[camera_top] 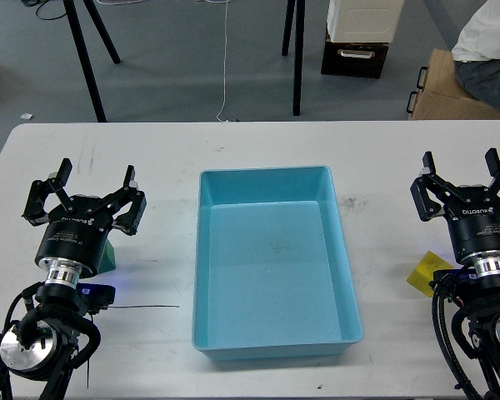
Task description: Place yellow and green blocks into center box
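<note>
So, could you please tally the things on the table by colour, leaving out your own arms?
Light blue: 1, the tray
Yellow: 1, the yellow block beside the right hand
Green: 1, the green block, partly hidden by the left hand
Total: 3

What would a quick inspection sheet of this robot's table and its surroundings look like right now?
Surface: white table, faint scuff marks, a thin dark line near the left arm.
Job's things: light-blue tray in the middle, nothing in it. Yellow block on the table at the right, partly hidden by the right arm. Green block at the left, mostly hidden behind the left gripper.
Clutter: nothing seen.
Grippers: left gripper open, holding nothing; right gripper open, holding nothing.
Cables: black cables looped around both arms near the lower edge; a white cord on the floor.
Surroundings: grey floor, black stand legs, brown cardboard box, a seated person at top right.
</note>
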Available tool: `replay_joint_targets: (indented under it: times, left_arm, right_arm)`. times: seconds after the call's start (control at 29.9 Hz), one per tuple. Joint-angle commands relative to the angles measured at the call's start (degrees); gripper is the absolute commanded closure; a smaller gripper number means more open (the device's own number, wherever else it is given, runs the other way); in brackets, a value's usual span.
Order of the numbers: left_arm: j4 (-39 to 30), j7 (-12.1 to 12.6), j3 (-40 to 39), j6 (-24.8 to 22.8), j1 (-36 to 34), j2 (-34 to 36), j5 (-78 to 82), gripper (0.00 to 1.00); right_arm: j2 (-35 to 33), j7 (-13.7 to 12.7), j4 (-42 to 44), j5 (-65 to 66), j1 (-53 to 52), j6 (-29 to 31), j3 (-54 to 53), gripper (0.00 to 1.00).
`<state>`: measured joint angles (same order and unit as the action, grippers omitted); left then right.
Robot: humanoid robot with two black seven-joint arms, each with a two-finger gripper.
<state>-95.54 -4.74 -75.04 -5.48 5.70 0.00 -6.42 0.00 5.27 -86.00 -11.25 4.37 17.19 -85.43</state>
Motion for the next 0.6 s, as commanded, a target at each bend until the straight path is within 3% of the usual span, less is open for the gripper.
replay_joint_targets:
  times: [0.0,0.27,0.37,0.57]
  left_arm:
    - [0.00,-0.09,-0.02,0.03,-0.07,0.00,0.01,0.00]
    - [0.00,-0.09,-0.02,0.03,-0.16,0.00,0.01,0.00]
    - [0.00,-0.09,-0.02,0.03,-0.07,0.00,0.01,0.00]
    - [0.00,-0.09,0.07,0.12,-0.34,0.00,0.01,0.00]
  right_arm:
    - [0.00,-0.08,0.13,0.00,0.02,0.03,0.00,0.01]
    - [0.00,0.09,0.22,2.62,-0.24,1.26,-0.61,0.01]
    - [-1.05,0.62,0.04,16.65,-1.64,0.65,-2.02,0.01]
    - [-13.60,0.62,0.21,43.03,-9.99,-4.54,-2.03,0.01]
